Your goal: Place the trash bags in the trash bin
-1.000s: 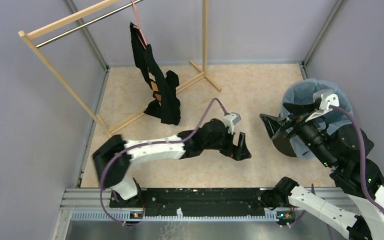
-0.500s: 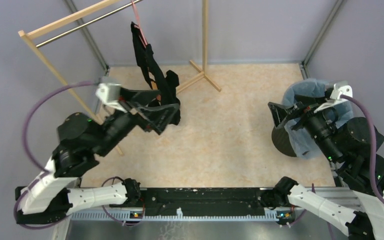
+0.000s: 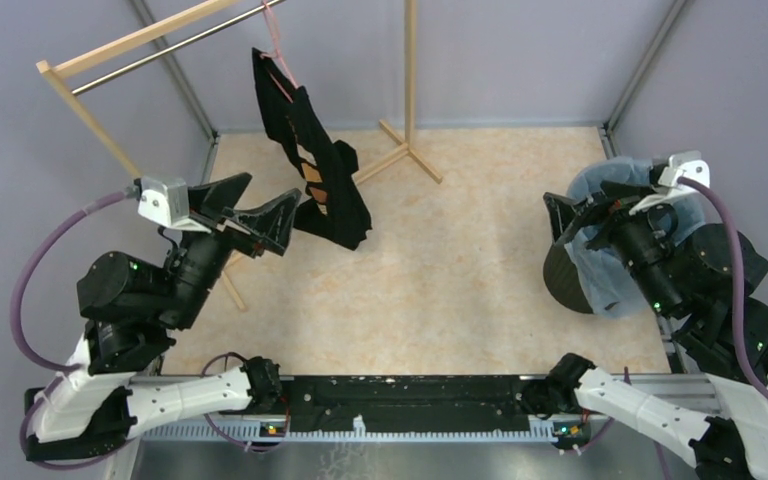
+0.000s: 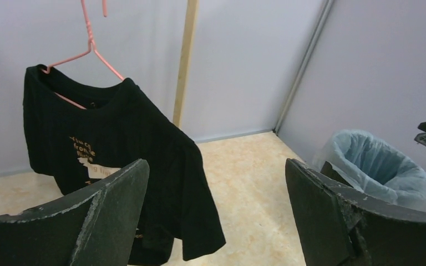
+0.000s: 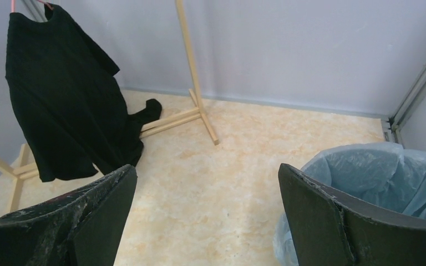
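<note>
The trash bag point(image 3: 608, 283) is pale blue see-through film. It lines the black round trash bin point(image 3: 558, 282) at the right, folded over the rim and down the outside. It also shows in the left wrist view point(image 4: 378, 166) and the right wrist view point(image 5: 377, 173). My right gripper point(image 3: 585, 222) hangs open and empty above the bin's left rim; its jaws point(image 5: 208, 213) stand wide apart. My left gripper point(image 3: 258, 207) is raised at the far left, open and empty point(image 4: 216, 216), pointing across the floor toward the back wall.
A black T-shirt with orange print point(image 3: 312, 172) hangs on a pink hanger point(image 4: 89, 41) from a wooden clothes rack point(image 3: 408, 70) at the back left. Grey walls enclose the beige floor point(image 3: 440, 270). The rack's feet point(image 5: 199, 113) lie on the floor.
My left arm swung from the middle of the floor up and back to the far left. My right gripper shifted slightly right over the bin. The T-shirt swung a little.
</note>
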Controlling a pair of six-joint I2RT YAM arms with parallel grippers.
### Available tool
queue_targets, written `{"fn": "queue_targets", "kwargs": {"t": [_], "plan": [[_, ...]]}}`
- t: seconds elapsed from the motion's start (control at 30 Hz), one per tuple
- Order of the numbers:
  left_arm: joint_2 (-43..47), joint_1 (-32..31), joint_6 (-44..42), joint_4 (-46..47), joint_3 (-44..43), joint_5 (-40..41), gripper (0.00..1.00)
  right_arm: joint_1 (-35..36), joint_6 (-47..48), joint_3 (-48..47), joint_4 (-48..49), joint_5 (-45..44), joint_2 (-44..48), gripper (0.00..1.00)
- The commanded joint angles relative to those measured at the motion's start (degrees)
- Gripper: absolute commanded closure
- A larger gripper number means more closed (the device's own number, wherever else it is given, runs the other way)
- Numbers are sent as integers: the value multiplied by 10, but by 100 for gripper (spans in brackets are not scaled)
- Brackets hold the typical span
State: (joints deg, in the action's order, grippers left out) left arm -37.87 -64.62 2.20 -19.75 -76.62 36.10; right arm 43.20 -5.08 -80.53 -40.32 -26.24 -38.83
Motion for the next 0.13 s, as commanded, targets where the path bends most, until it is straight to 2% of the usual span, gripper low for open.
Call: {"fn": "queue_targets", "kwargs": {"t": [0.0, 0.1], "plan": [[6, -1, -49, 59, 8, 24, 1, 0, 22, -28, 18, -14, -10, 1], [5, -1, -53, 62, 6, 18, 1, 0, 22, -26, 22, -3, -8, 1]]}}
